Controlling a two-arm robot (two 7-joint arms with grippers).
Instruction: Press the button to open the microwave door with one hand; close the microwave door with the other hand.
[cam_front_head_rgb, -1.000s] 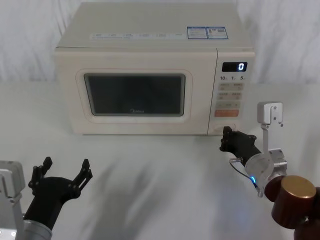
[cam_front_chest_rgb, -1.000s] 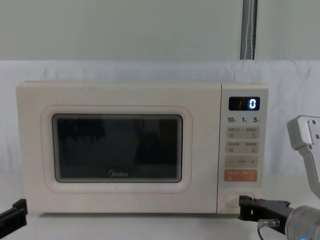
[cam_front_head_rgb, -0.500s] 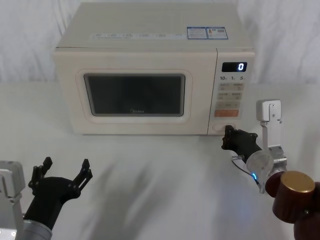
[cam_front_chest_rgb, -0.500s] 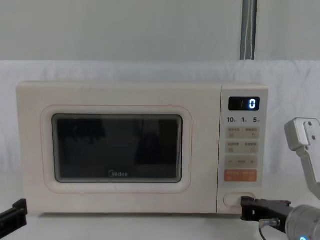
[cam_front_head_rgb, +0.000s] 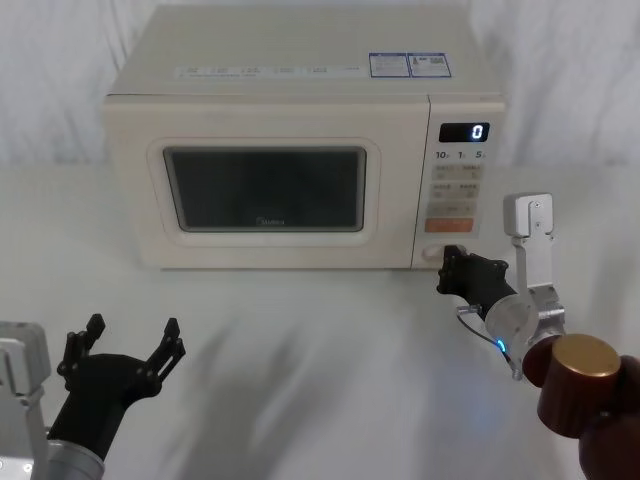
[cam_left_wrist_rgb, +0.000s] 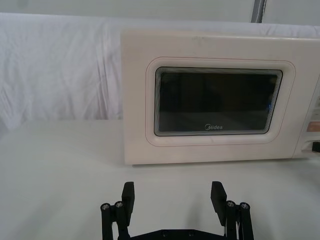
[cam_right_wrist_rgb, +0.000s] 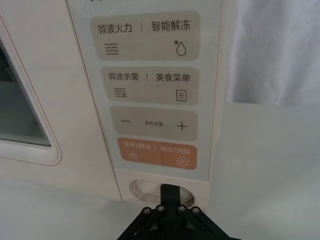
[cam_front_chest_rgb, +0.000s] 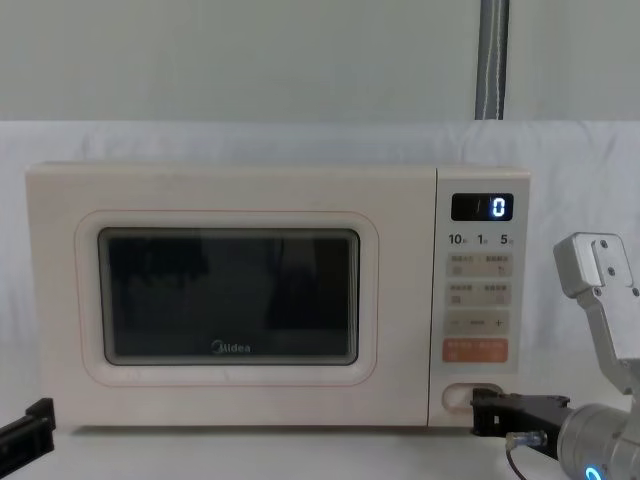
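- Where the control panel meets the bottom edge of the microwave (cam_front_head_rgb: 300, 140), the button (cam_right_wrist_rgb: 150, 189) sits as a wide oval cream key just below the orange key (cam_right_wrist_rgb: 156, 153), at the lower right corner of the front.
- Against that button rests the tip of the right gripper (cam_front_head_rgb: 447, 268); its black fingers are drawn together into one narrow point, closed on nothing, and the wrist view shows that point on the middle of the oval.
- Left of the panel, the microwave door (cam_front_chest_rgb: 228, 296) lies flush with the cream front, its dark window and small logo facing the robot, with no gap seen along its right edge.
- Right of the oven, the right arm reaches in from the near right over bare white tabletop (cam_front_head_rgb: 330, 350), well inside the table's right side.
- Near the robot on the left, the left gripper (cam_front_head_rgb: 122, 345) hangs low above the table with its fingers spread wide apart and nothing between them.
- Between that open claw and the door stretches a broad strip of bare cloth, well apart from the oven's front edge.
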